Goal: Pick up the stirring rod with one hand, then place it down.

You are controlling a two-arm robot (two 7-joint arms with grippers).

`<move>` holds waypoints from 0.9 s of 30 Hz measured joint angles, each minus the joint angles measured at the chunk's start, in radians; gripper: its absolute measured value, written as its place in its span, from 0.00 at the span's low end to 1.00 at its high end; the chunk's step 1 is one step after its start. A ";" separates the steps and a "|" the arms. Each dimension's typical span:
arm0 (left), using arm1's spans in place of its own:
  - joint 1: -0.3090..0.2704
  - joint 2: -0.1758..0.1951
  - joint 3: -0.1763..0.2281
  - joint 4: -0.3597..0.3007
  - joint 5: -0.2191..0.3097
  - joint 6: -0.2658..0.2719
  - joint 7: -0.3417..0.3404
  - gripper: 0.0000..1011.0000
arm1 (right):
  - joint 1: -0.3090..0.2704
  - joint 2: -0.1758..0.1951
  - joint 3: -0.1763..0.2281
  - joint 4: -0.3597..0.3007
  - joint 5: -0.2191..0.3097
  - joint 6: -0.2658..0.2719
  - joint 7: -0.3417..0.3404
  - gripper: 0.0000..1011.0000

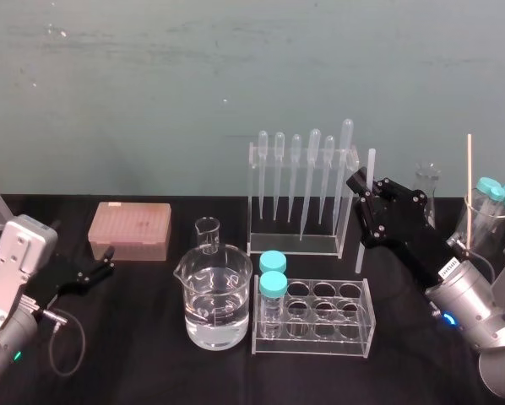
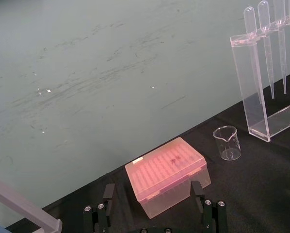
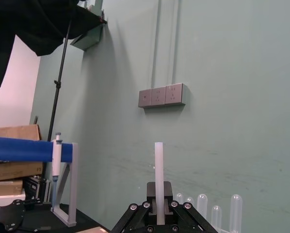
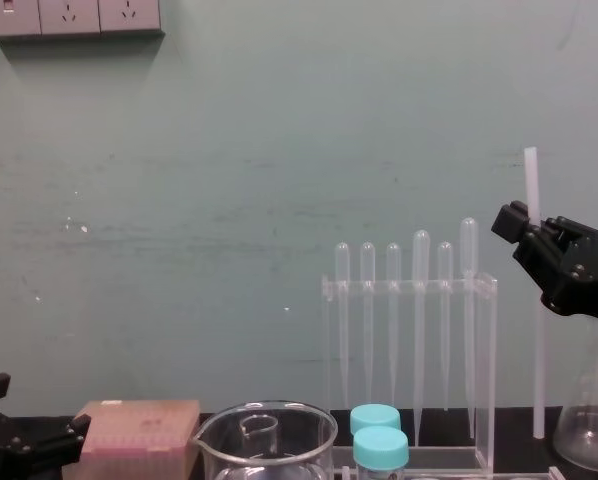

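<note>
**Right gripper.** The right gripper (image 1: 364,187) is raised over the back right of the black table (image 1: 151,337), just right of the pipette rack (image 1: 303,202). Its jaws are closed narrow on the stirring rod (image 1: 371,167). In the right wrist view the rod (image 3: 158,165) rises straight out from between the black fingers (image 3: 167,193).

**Rod position.** In the chest view the gripper (image 4: 520,222) clamps the rod (image 4: 536,350) in its upper part. A short length projects above the jaws and the longer length hangs below them. The rod stands between the rack (image 4: 484,360) and a clear flask (image 4: 589,430), close beside the rack's right wall and apart from it.

**Rod orientation.** The long axis is vertical, or very nearly so. One blunt end points up, above the bulbs of the pipettes (image 4: 419,300). The other points down to about the level of the table edge. Whether the lower end touches the table cannot be told.

**Left gripper.** The left gripper (image 1: 100,266) sits low at the left side of the table, near the pink tip box (image 1: 130,229). Its jaws stand wide with nothing held. In the left wrist view the fingers (image 2: 106,200) are well apart, and the box (image 2: 167,174) lies on the table beyond them.
</note>
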 joint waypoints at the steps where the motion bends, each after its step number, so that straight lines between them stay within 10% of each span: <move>1: 0.000 0.000 0.000 0.000 0.000 0.000 0.000 0.99 | 0.000 0.000 0.000 0.000 0.000 0.000 0.000 0.07; 27: 0.000 0.000 0.000 0.000 0.000 0.000 0.000 0.99 | 0.000 0.000 0.000 0.000 0.000 0.000 0.000 0.07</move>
